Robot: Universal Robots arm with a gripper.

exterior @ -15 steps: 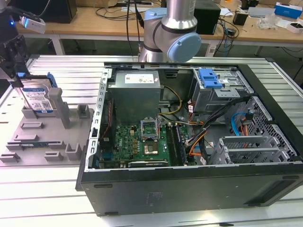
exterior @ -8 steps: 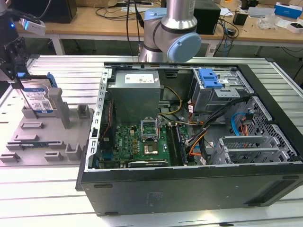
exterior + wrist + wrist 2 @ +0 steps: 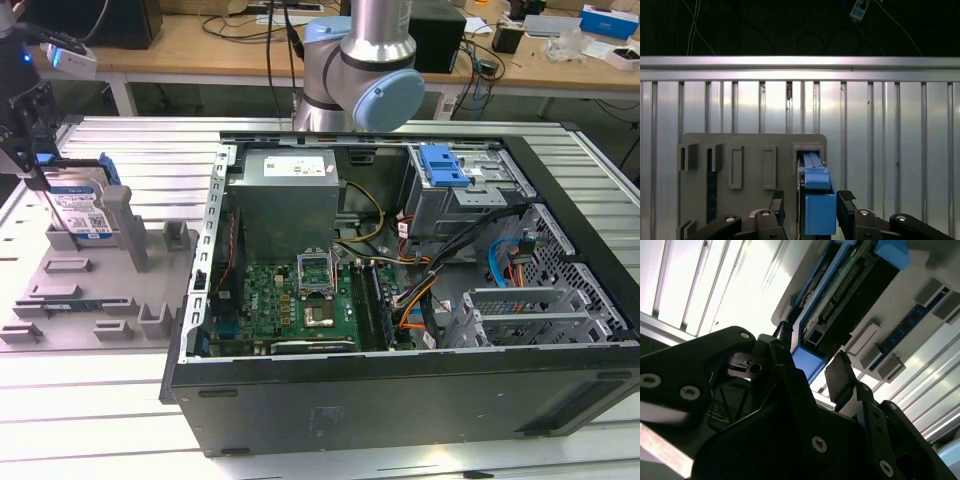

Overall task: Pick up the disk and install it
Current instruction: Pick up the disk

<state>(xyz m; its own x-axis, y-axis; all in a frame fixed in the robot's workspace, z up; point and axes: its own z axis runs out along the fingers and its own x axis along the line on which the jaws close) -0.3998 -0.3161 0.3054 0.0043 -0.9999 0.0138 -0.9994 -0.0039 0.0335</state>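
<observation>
Hand (image 3: pixel 810 199) is hanging over the disk with its fingers (image 3: pixel 846 200) spread, one on each side of the blue carrier edge. Neither pad seems to be touching yet, so nothing is being pinched.

Going from the largest thing down, the ribbed metal counter (image 3: pixel 90 410) is carrying the open computer case (image 3: pixel 400 405) and, at the exterior view's left, a grey fixture plate (image 3: pixel 60 285). The disk (image 3: pixel 82 212) is standing on edge in a slot of that plate, well apart from the case, with a grey upright post (image 3: pixel 133 235) just beside it.

As I am judging the risks, the gap in the first wrist view is looking wider on one side. One finger may therefore be meeting the carrier first and tipping the disk in its slot. The pads would be closing on blue plastic rather than metal, which could be flexing or slipping under the weight. A pull not running straight along the slot could be jamming the disk or dragging the plate. The post is sitting close enough to be catching a finger. Inside the case, loose cables (image 3: pixel 470 238) are lying near the drive cage (image 3: pixel 470 200) and could be snagging the disk.
</observation>
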